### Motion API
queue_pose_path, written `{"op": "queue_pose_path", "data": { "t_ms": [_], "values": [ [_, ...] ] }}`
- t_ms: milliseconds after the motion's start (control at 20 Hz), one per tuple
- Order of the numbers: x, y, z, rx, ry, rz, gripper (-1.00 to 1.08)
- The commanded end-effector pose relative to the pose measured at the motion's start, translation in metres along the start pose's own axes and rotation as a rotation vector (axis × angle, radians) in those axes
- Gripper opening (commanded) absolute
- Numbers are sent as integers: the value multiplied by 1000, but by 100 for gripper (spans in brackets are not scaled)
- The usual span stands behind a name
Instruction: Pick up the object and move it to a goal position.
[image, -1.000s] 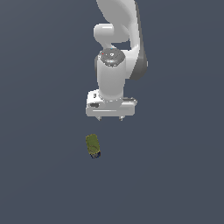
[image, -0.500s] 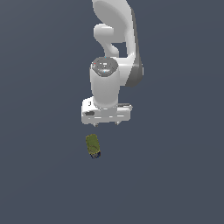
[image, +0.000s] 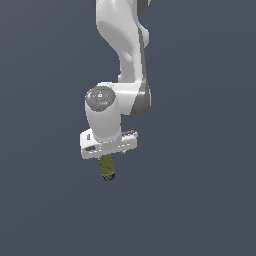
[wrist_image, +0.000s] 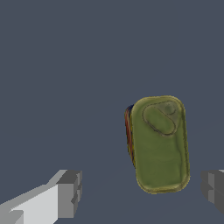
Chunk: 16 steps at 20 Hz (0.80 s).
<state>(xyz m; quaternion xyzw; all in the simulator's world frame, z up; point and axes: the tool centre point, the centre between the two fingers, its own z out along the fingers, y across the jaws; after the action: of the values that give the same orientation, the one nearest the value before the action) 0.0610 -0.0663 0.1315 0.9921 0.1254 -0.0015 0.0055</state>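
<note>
From the exterior view, my gripper (image: 107, 156) hangs directly over the object (image: 106, 168), hiding its upper part; only its olive body and dark blue end show, and my fingers are hidden. My wrist view shows them spread wide, one fingertip (wrist_image: 69, 194) well clear, the object (wrist_image: 160, 144) lying between them, untouched.

a plain, evenly lit slate-blue backdrop (image: 210, 75) fills both views.

Flat, even light, no cast shadows, slightly soft renders
</note>
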Motion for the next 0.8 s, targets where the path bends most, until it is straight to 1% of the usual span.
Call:
{"op": "queue_pose_path", "data": {
  "t_ms": [0, 350, 750],
  "values": [
    [5, 11, 8, 3, 2, -32, 100],
    [12, 28, 21, 9, 4, -80, 100],
    [12, 31, 27, 10, 4, -83, 100]
  ]
}}
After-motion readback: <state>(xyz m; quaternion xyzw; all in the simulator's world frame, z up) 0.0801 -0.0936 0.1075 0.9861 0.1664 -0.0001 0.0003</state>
